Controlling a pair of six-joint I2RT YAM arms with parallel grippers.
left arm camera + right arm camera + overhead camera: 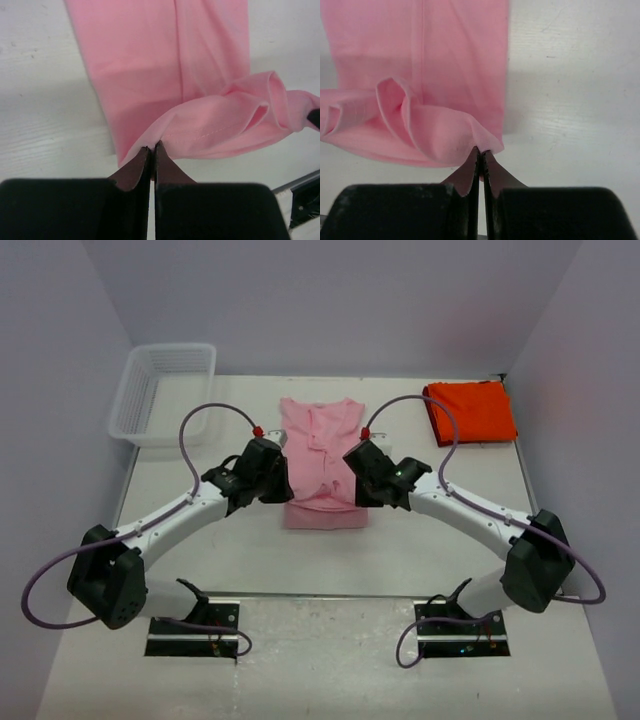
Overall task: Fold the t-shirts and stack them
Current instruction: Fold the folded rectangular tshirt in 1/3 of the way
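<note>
Pinched tight in left end effector and right end effector: the two near hem corners of pink t-shirt, centre frame. Hem raised, bunched in soft folds; body flat, narrow, collar far. Bare worktop either side. Upper right: orange-red t-shirt, folded, near worktop edge. Upper left: white mesh basket.

Soft matt cloth: pink shirt, stitched hem; orange shirt likewise. basket white plastic mesh. surface matt white, faintly grained. fingers dark, smooth.
</note>
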